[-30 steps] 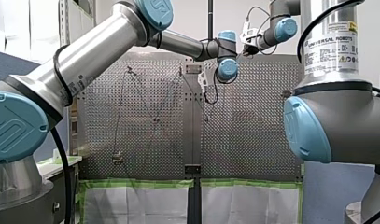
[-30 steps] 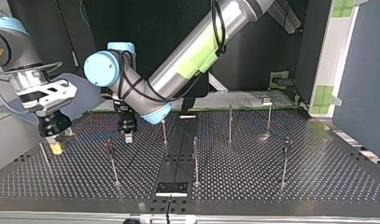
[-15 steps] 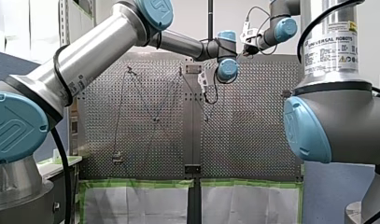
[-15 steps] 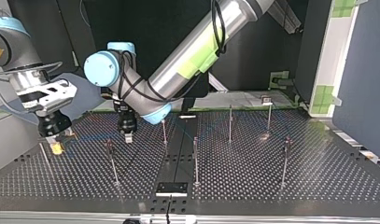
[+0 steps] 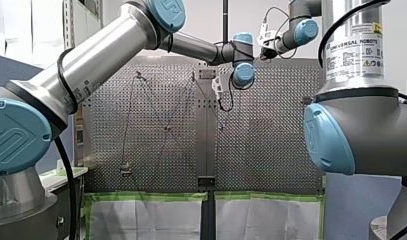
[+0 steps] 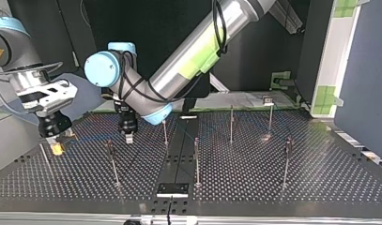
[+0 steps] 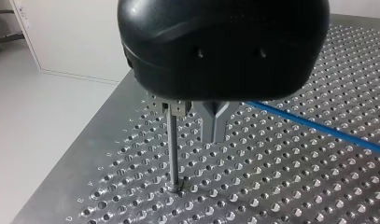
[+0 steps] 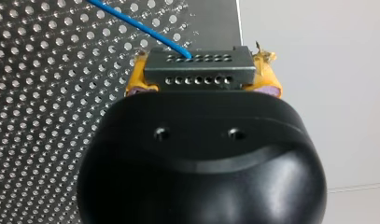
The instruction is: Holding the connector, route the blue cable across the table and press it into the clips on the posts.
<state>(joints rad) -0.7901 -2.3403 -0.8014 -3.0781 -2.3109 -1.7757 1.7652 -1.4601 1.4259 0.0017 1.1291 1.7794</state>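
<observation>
At the top view's left, my right gripper (image 6: 55, 146) pinches the dark rectangular connector (image 8: 197, 69) between yellow pads (image 8: 137, 77); a thin blue cable (image 8: 136, 26) leaves it; my left gripper (image 7: 216, 135), fingers together, hangs beside a slim metal post (image 7: 172, 149).

Perforated table (image 6: 320, 180), thin upright posts (image 6: 196, 159) — my left gripper (image 6: 128, 137) between two, my right gripper (image 6: 56, 149) at view's left.
</observation>
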